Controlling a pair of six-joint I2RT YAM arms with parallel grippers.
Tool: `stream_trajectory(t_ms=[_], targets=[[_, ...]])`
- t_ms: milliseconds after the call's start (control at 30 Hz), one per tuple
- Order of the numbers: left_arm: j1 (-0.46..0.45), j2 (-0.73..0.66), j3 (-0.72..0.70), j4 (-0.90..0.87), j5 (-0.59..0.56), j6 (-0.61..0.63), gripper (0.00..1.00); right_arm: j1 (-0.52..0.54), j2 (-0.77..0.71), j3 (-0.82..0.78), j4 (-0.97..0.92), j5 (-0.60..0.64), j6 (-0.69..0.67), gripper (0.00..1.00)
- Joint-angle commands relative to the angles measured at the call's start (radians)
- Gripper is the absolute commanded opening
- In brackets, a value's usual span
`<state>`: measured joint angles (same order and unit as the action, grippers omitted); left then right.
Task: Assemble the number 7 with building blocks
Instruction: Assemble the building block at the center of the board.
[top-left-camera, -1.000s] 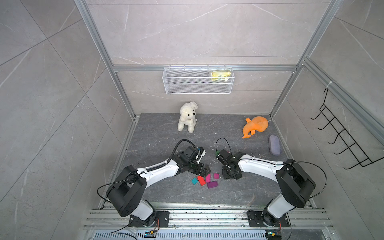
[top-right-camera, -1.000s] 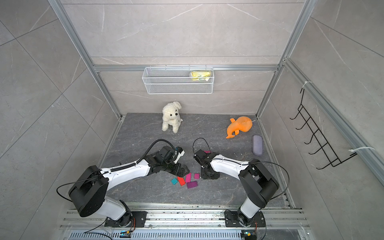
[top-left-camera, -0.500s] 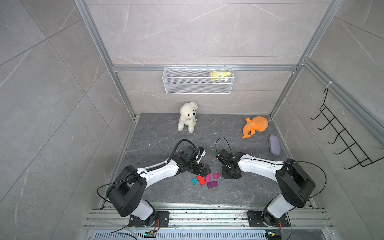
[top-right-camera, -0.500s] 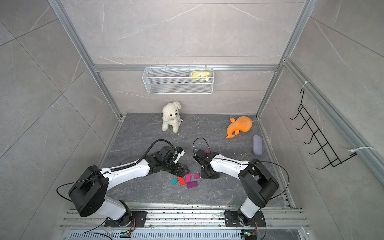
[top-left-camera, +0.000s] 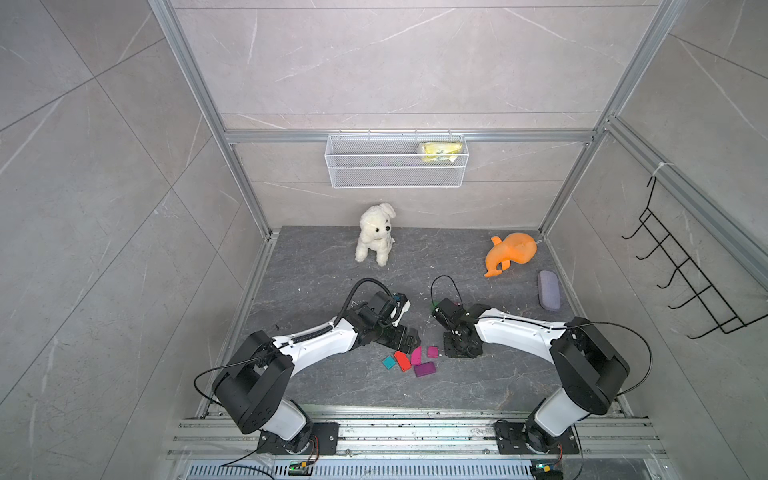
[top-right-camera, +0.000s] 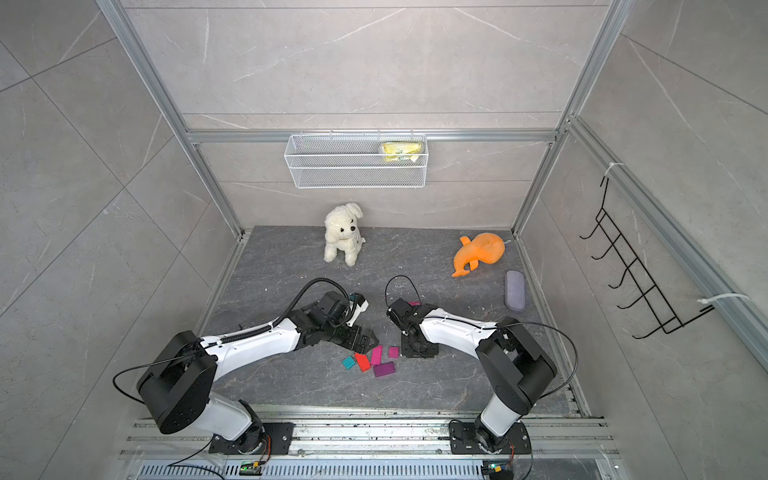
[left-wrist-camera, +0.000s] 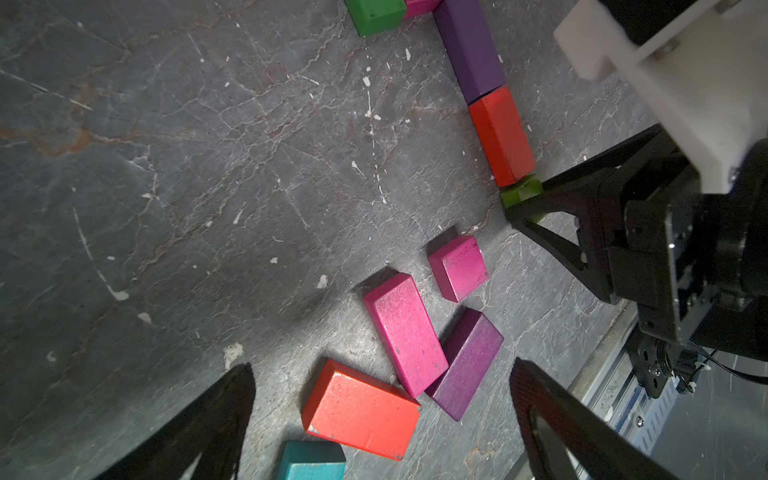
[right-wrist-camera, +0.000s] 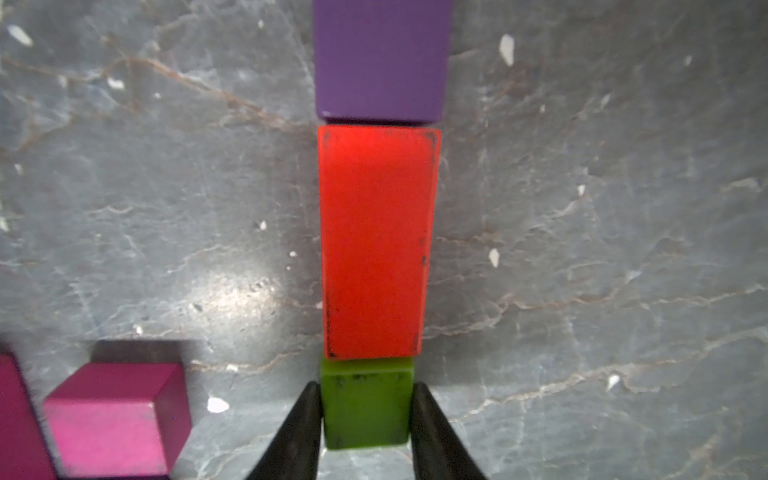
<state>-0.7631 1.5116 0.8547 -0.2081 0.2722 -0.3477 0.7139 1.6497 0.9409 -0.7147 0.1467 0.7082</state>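
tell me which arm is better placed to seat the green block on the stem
Right: the right gripper grips the green block, butted against the stem's red block. The left gripper hangs open over the loose blocks.

Left end effector (left-wrist-camera: 380, 370) wide open; right end effector (right-wrist-camera: 365, 388) tight on green block (right-wrist-camera: 365, 409); both low.

Slate floor (top-left-camera: 316, 291) bears blocks (top-left-camera: 424, 368), plush dog (top-left-camera: 374, 232), orange toy (top-left-camera: 511, 251), case (top-left-camera: 548, 289).

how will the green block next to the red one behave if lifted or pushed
The green block looks rigid, with flat sides, so the jaws flanking it should grip squarely. Squat and flat-bottomed, it should slide rather than roll. It touches the red block, so a push may shift that.
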Motion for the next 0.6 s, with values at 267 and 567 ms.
stream_trajectory(t_ms=[267,567], targets=[[0.006,-0.001,0.009,0.000,0.019,0.006,1.00,0.004,0.027,0.030,-0.034,0.029,0.019,0.38],[0.007,0.004,0.009,-0.002,0.017,0.005,1.00,0.001,0.030,0.030,-0.035,0.030,0.029,0.38]])
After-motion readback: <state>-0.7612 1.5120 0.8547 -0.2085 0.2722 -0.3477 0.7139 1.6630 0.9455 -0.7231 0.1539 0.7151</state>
